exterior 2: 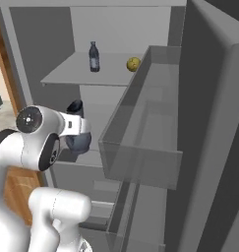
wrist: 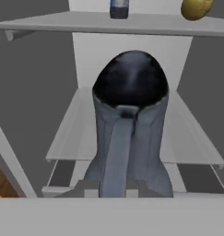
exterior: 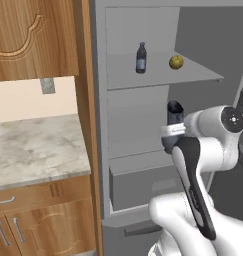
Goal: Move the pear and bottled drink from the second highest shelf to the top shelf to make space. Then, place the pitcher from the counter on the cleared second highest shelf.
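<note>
The dark-blue bottled drink point(exterior: 141, 58) point(exterior 2: 94, 56) stands upright on the top shelf point(exterior: 158, 76), with the yellow-green pear point(exterior: 176, 62) point(exterior 2: 133, 64) to its right. Below them, the dark slate-gray pitcher point(exterior: 174, 112) point(exterior 2: 76, 111) point(wrist: 130, 110) is upright in front of the second highest shelf point(exterior: 138, 160) point(wrist: 194, 138). My gripper point(wrist: 112, 186) is shut on its looped handle point(wrist: 118, 147). Whether the pitcher's base touches the shelf is hidden. The marbled counter point(exterior: 33, 145) lies to the left.
The open fridge door with its clear bin point(exterior 2: 140, 142) stands close on the right. A gray drawer point(exterior: 143, 186) sits under the second shelf. The wooden cabinet side panel point(exterior: 88, 125) borders the fridge on the left.
</note>
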You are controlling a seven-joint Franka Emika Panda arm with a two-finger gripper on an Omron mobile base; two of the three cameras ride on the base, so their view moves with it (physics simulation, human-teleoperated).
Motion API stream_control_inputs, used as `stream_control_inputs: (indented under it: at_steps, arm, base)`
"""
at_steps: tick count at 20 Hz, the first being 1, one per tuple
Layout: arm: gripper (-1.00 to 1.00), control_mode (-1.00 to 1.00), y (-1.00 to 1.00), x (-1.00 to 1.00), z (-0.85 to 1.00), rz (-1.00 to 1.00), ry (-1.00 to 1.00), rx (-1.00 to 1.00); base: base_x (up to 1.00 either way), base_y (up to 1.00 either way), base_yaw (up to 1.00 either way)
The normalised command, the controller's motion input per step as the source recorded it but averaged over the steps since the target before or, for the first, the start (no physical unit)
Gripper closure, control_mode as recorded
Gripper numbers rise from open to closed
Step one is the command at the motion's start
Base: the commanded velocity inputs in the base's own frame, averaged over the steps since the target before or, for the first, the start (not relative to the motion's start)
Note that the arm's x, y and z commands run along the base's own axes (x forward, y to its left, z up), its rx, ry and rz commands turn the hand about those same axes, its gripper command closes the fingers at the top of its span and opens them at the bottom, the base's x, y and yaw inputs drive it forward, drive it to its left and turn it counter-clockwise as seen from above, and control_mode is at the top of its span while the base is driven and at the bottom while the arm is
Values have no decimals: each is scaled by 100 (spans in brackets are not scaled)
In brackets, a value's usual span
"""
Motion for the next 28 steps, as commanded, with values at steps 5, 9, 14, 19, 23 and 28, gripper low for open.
stream_control_inputs:
  at_steps: [5, 9, 14, 19, 23, 28]
  arm:
    - [100, -100, 0, 31, -39, 2, -4, 0]
    - [100, -100, 0, 43, -44, 2, -12, 0]
    - [100, -100, -1, 45, -33, 0, -9, 0]
    - [100, -100, -11, 45, -1, 0, 0, 0]
    - [100, -100, -11, 48, 0, 0, 0, 0]
    - [100, -100, -9, 52, 0, 0, 0, 0]
  base:
    - [0, 0, 0]
    - [0, 0, 0]
    - [0, 0, 0]
    - [0, 0, 0]
    - [0, 0, 0]
    - [0, 0, 0]
